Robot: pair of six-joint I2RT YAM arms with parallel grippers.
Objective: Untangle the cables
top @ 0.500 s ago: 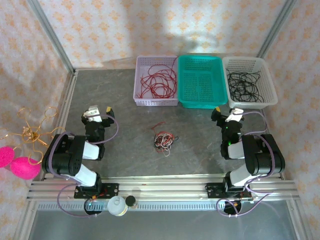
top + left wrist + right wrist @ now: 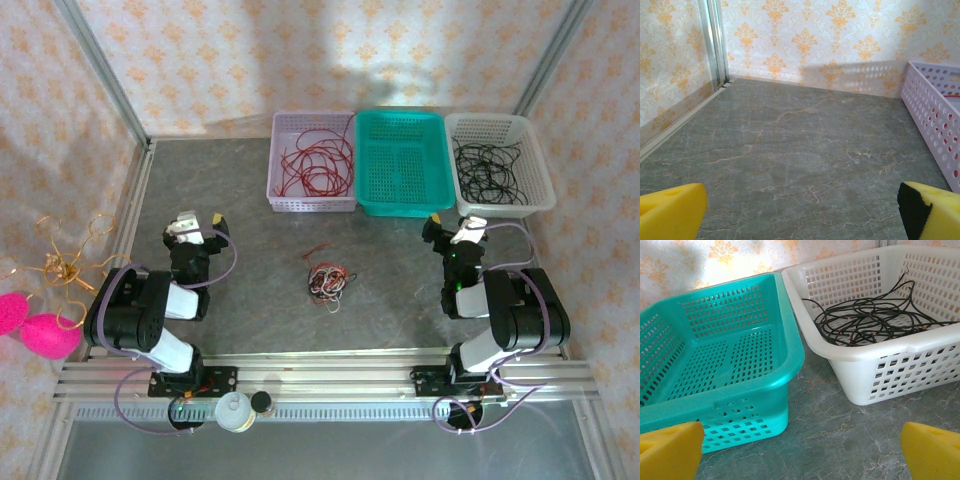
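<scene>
table (image 2: pixel 250 300): grey, marble-veined
walls (image 2: pixel 200 60): cream, orange damask
far left basket (image 2: pixel 312 205): lilac
middle basket (image 2: pixel 405 208): teal
far right basket (image 2: pixel 505 207): white
cables (image 2: pixel 327 280): red, white, black

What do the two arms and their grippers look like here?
Both arms match: the left arm and right arm have bulky black joints joined by white links, with thin lilac hoses looping alongside. The left gripper and right gripper each have a white head and two blocky yellow fingers; a black pad shows on one left finger.

Left arm (image 2: pixel 140 315), right arm (image 2: pixel 505 315): black-white, lilac hoses (image 2: pixel 234 258); yellow claw fingers (image 2: pixel 670 210).
</scene>
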